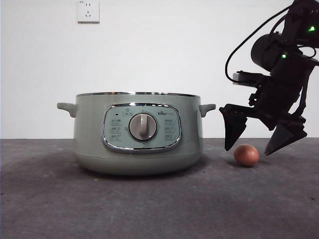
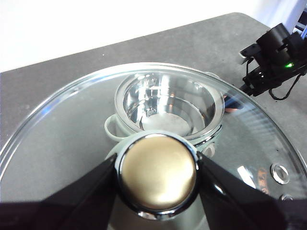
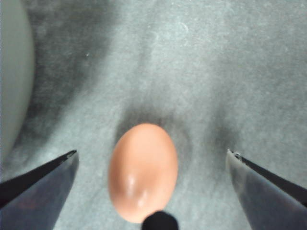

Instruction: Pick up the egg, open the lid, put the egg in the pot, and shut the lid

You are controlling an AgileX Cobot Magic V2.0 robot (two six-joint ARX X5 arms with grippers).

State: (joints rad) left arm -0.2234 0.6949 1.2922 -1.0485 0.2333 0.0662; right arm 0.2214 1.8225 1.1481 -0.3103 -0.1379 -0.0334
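The reddish-brown egg (image 1: 246, 155) (image 3: 143, 172) lies on the dark table just right of the sage-green pot (image 1: 137, 134). My right gripper (image 1: 247, 149) (image 3: 151, 152) hangs open over the egg, one jaw on each side, not touching it. The pot stands uncovered, its steel rim bare in the front view. In the left wrist view my left gripper (image 2: 157, 165) is shut on the round knob (image 2: 158, 187) of the glass lid (image 2: 72, 124), held above the pot. The pot's shiny bowl (image 2: 168, 103) shows through the glass. The lid is out of the front view.
The pot's right handle (image 1: 207, 108) sticks out close to the right gripper's inner jaw. A wall socket (image 1: 88, 11) sits high on the white wall. The right arm (image 2: 276, 52) shows beyond the lid's edge.
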